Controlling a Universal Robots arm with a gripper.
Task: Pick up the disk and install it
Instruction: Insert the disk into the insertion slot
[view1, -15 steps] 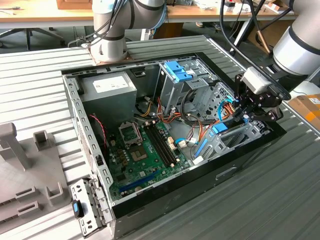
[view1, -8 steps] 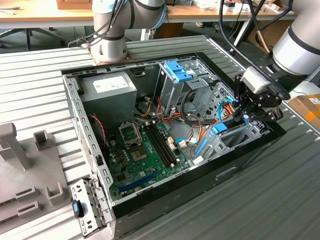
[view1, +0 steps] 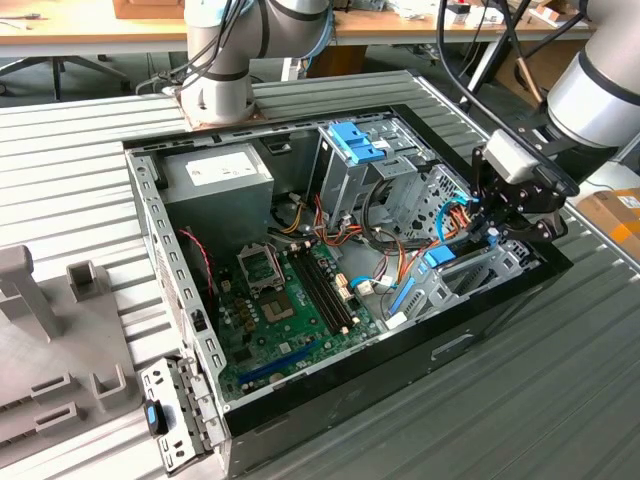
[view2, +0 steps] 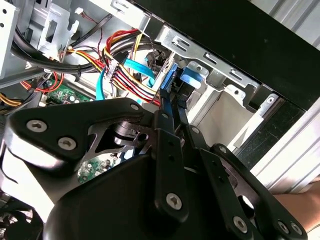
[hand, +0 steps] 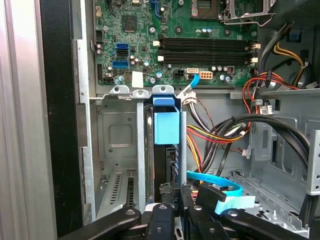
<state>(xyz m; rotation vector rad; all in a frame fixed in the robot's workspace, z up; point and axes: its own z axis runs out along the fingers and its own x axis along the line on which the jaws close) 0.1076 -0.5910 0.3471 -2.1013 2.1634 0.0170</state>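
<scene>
Holding disk (hand: 166, 130) upright in bay (hand: 120, 135) slot, at case (view1: 420, 345) end on exterior view's right; tool (hand: 175, 191) clamped on its edge. Pickup done; full seating judged unfinished.

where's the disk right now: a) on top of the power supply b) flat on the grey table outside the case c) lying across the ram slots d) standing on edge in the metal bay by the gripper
d: in the first wrist view the disk stands on edge between the slats of the metal bay, with the gripper closed on its near edge.
</scene>
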